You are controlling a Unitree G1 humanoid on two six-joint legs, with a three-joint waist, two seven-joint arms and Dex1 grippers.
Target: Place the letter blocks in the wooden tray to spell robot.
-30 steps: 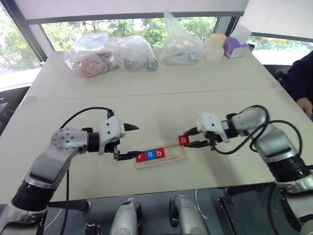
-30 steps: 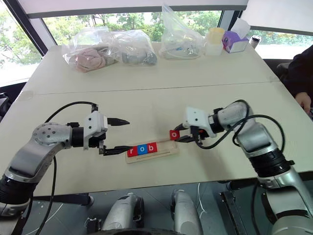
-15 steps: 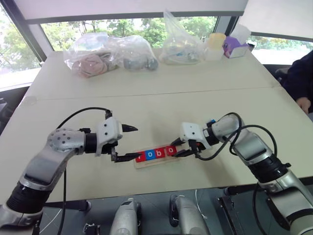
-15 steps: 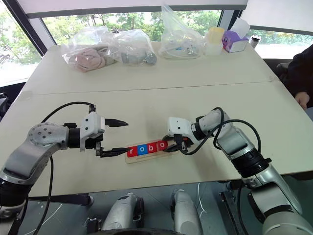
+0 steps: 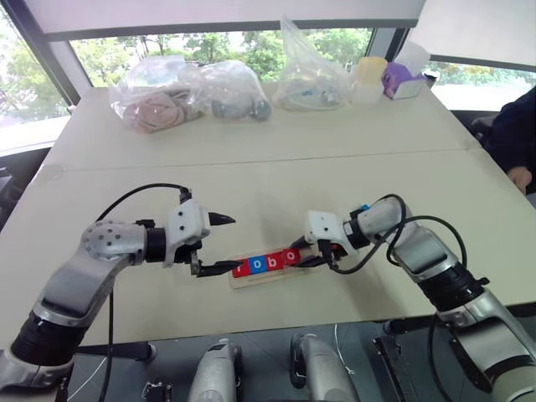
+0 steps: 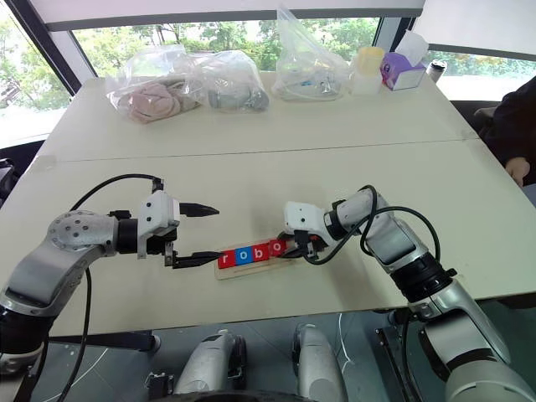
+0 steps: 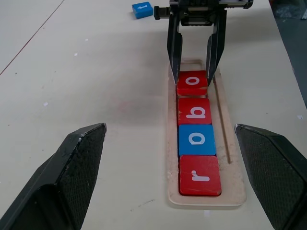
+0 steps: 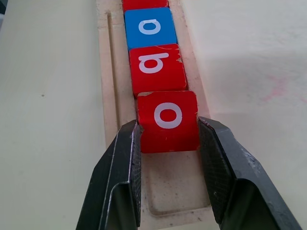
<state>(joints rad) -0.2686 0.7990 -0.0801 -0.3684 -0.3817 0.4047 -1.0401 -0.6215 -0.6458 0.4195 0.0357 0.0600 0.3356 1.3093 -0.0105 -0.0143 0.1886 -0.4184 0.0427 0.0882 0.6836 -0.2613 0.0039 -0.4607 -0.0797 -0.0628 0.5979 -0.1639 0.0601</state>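
right gripper (image 8: 169, 139): squeezing a red o block (image 8: 168, 120) down in the wooden tray (image 7: 230, 182) | just past its fingers: red b (image 7: 194, 111), blue o (image 7: 196, 140), red r (image 7: 200, 175) in a row | left gripper (image 5: 219, 244): wide apart, holding nothing, by the tray's r end | blue t block (image 7: 142, 9): on the table (image 5: 251, 180) behind the right gripper

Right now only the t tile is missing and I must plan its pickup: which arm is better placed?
Probably right: the blue t block lies beside the right gripper, past the wooden tray, though it holds the red o.

The pale table (image 5: 276, 159) bears the wooden tray (image 7: 237, 191), plastic bags (image 5: 188, 92) and a blue tile (image 7: 142, 9).
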